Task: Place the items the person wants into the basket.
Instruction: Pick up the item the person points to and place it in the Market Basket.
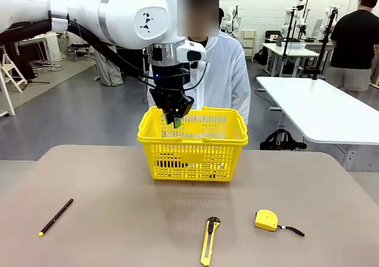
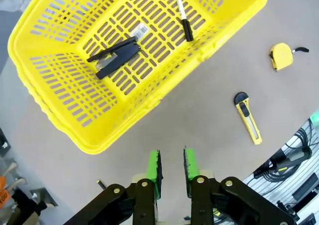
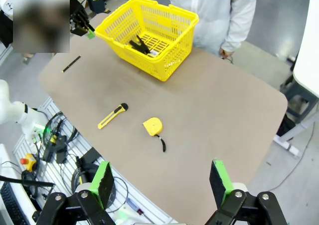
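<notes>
The left wrist view reveals the marker (image 2: 182,16) lying inside the basket (image 2: 94,135). The front view shows the utility knife (image 1: 209,240) on the tabletop (image 1: 118,231). Left gripper (image 2: 172,167): fingers narrowly parted, empty. Right gripper (image 3: 162,182): fingers spread wide, empty.

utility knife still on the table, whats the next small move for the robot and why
Probably lift the left gripper clear of the basket and swing it toward the utility knife. The marker already lies inside the basket, the gripper's narrowly parted pads hold nothing, and the knife lies free on the table near the tape measure.
</notes>
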